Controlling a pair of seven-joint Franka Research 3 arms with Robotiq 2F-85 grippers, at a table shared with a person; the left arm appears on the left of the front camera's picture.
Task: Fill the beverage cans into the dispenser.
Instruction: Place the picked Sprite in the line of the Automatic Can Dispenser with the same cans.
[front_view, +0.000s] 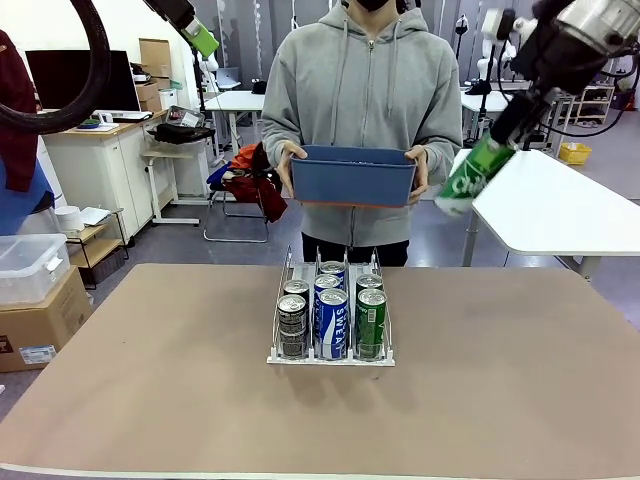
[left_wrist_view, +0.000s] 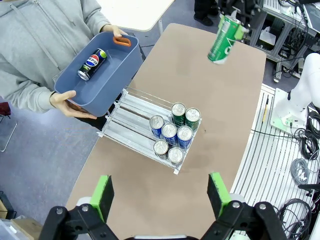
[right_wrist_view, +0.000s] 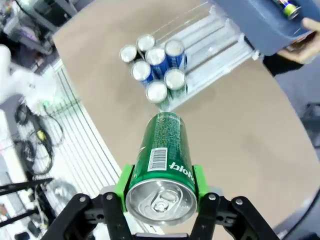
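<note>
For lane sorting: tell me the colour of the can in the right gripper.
The can is green, white print; best in right wrist view.

My right arm (front_view: 585, 25) enters at the upper right of the scene, raised high on the far right, with its wrist angled down and to the left. My right gripper (right_wrist_view: 161, 184) is clamped on a slim green metal drink can (right_wrist_view: 162, 145). One green pad (right_wrist_view: 125, 181) presses each side of the body close to the silver top. The can hangs tilted, its base pointing down and away from my wrist. My left gripper (left_wrist_view: 160, 196) hovers high at the left of the scene, pointing downward, its two fingers (left_wrist_view: 103, 196) spread wide apart with nothing held between them.
</note>
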